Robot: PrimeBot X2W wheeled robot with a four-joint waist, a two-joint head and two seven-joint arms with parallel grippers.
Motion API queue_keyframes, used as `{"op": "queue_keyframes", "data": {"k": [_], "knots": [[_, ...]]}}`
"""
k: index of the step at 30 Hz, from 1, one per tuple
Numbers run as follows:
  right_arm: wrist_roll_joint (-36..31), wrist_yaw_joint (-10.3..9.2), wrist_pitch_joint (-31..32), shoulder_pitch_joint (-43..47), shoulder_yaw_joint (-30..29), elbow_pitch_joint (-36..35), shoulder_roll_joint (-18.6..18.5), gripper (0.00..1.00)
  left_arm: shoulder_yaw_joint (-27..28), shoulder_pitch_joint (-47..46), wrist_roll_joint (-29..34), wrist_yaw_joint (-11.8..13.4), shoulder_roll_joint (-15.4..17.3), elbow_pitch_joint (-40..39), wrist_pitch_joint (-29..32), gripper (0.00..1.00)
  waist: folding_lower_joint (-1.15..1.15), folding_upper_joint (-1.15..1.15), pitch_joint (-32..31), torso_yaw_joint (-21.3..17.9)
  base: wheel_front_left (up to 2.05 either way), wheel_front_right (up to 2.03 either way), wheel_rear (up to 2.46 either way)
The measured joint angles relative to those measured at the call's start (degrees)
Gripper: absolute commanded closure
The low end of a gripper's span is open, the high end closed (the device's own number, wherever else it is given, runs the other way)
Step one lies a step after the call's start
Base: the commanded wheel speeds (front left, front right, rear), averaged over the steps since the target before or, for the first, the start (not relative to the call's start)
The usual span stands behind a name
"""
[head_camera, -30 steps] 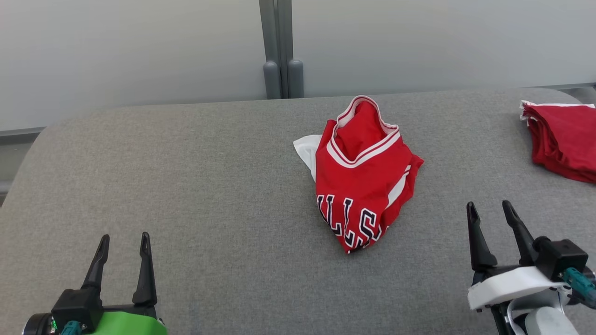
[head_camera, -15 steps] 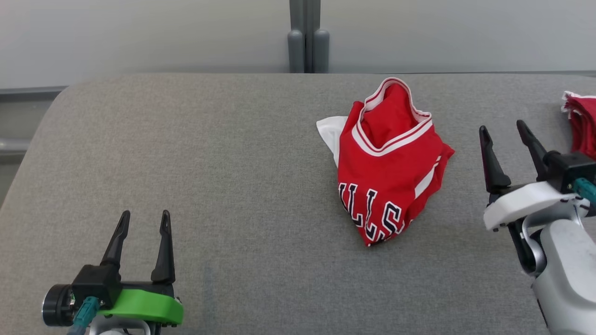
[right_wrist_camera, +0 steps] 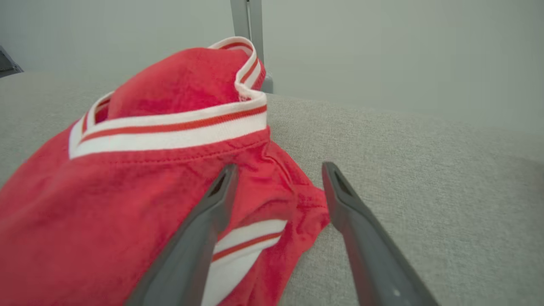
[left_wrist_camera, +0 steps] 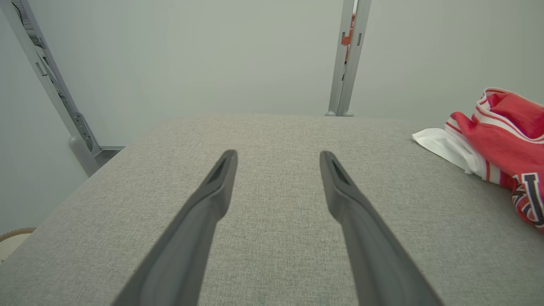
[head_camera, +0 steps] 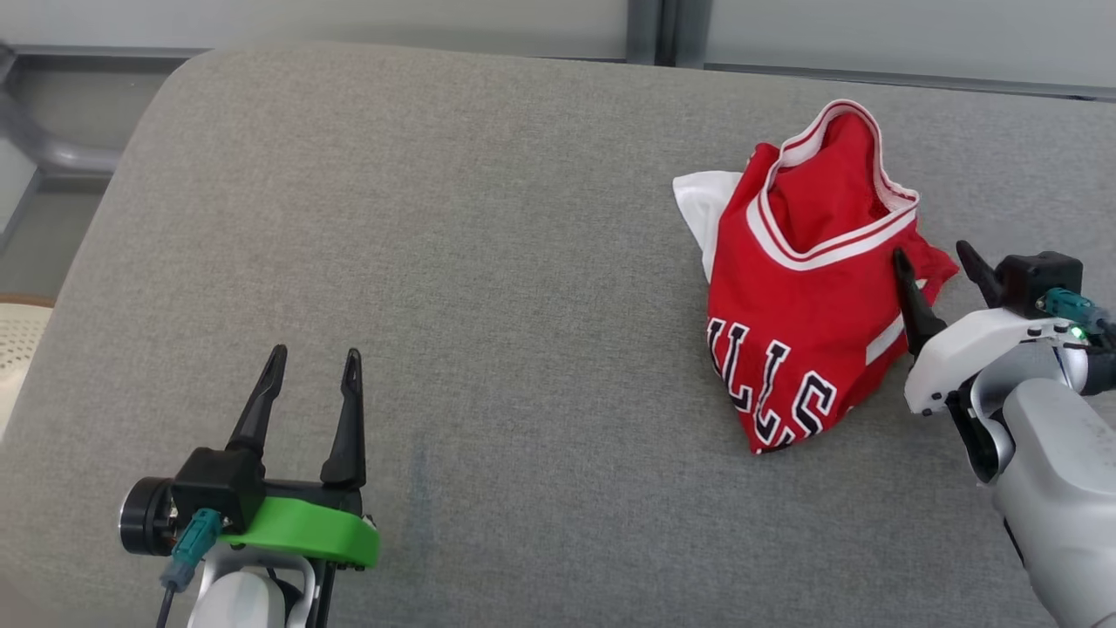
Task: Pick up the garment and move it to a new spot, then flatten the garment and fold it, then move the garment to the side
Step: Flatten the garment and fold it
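Note:
The garment (head_camera: 802,288) is a red jersey with white and red trim and dark lettering, bunched in a heap on the grey padded table (head_camera: 488,262). My right gripper (head_camera: 935,251) stands open at the heap's right edge. In the right wrist view the garment (right_wrist_camera: 127,178) has a red flap lying between that gripper's (right_wrist_camera: 278,170) two fingers, with the left finger over the cloth. My left gripper (head_camera: 314,362) stands open over bare table at the lower left, far from the heap. The left wrist view has the garment (left_wrist_camera: 501,136) at the far right, with that gripper (left_wrist_camera: 278,155) holding nothing.
A grey post (head_camera: 667,30) rises behind the table's far edge against a pale wall. The table's rounded left corner (head_camera: 166,78) drops to the floor, where a pale woven object (head_camera: 17,336) sits at the left border.
The head camera has tilted down and turned left, shifting the whole picture. My right gripper has moved in from beside the garment to its right edge. The left gripper stays open.

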Motion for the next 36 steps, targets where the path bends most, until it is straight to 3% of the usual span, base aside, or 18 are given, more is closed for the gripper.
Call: {"op": "queue_keyframes", "data": {"k": [2,3,4,5,13,19,28,36], "knots": [[2.15,0.0,0.12,-0.85,0.76,2.99,0.31,0.0,-0.41,-0.46,-0.12,0.0,-0.08,0.22,0.0,0.0,0.0,0.0,0.54,0.81,0.0,0.0,0.0],[3.5,0.0,0.38,-1.23,1.2,4.35,0.66,0.13,-0.57,-0.7,-0.29,0.0,-0.09,0.27,0.0,0.0,0.0,0.0,0.81,1.24,0.0,0.0,0.0],[4.95,0.0,0.65,-1.48,1.86,5.3,1.03,0.67,-0.7,-0.86,-0.43,0.0,-0.1,0.29,0.0,0.0,0.0,0.0,1.05,1.62,0.0,0.0,0.0],[6.19,0.0,0.63,-1.64,2.49,5.77,1.38,1.0,-0.81,-0.93,-0.51,0.0,-0.12,0.35,0.0,0.0,0.0,0.0,1.28,1.97,0.0,0.0,0.0],[11.41,0.0,0.16,-2.69,6.62,6.15,0.57,1.0,-0.33,-1.04,-0.63,-0.01,-0.26,0.82,0.0,0.0,0.0,0.0,1.64,2.78,0.0,0.0,0.0],[11.24,-0.01,-0.05,-1.14,6.06,-2.98,0.58,1.0,0.23,-0.8,-0.63,0.0,-0.3,1.0,0.0,0.0,0.0,0.0,-0.34,2.11,0.0,0.0,0.0],[8.75,-0.01,-0.05,4.26,11.66,-17.48,5.48,1.0,0.85,1.35,-0.63,-0.01,-0.4,0.91,0.0,0.0,-0.01,0.0,-4.47,1.1,0.0,0.0,0.0],[9.31,-0.01,-0.05,5.25,21.31,-20.68,11.45,1.0,1.3,2.22,-0.62,-0.01,-0.37,0.64,0.0,0.0,-0.01,0.0,-5.47,2.72,0.0,0.0,0.0]]}}
